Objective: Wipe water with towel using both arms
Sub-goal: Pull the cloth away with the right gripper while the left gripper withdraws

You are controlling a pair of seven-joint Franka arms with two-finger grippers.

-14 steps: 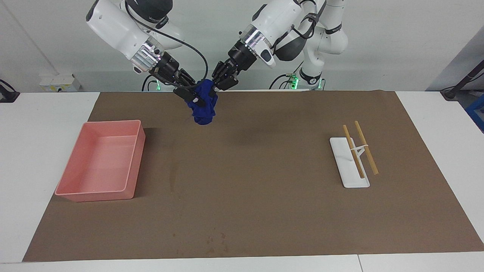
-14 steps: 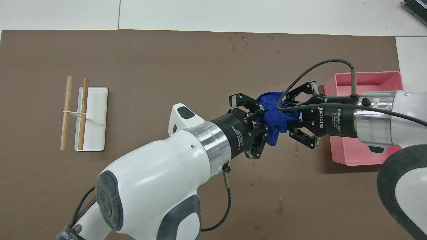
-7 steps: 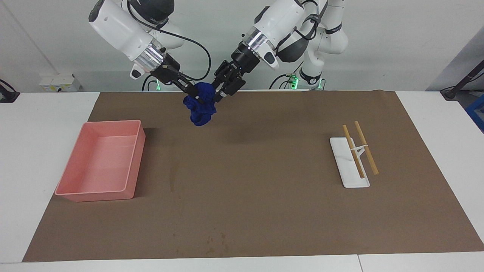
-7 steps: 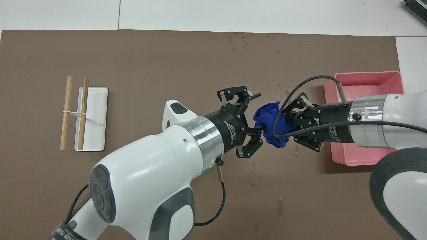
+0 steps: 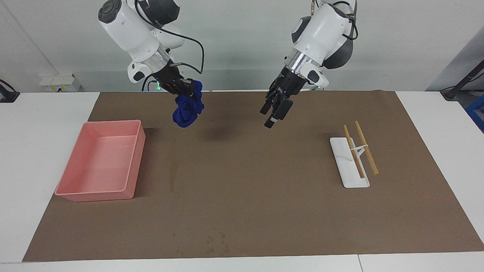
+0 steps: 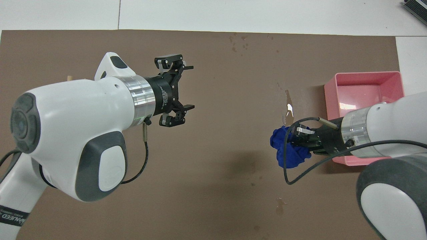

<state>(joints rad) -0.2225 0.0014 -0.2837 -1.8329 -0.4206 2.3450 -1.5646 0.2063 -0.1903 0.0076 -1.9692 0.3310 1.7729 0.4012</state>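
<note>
Pink bin (image 5: 100,160) sits at the right arm's end of the table; just beside it, toward the middle, the water (image 5: 173,175) streaks the brown mat (image 5: 264,211), and up over the mat the right end effector (image 5: 186,90) pinches the bunched navy towel (image 5: 186,109). To wipe well, I'd lower the towel onto the streak's nearer end and drag along its length with steady pressure. Over mid-mat the left end effector (image 5: 275,108) hangs spread and empty, well apart from the towel.
</note>
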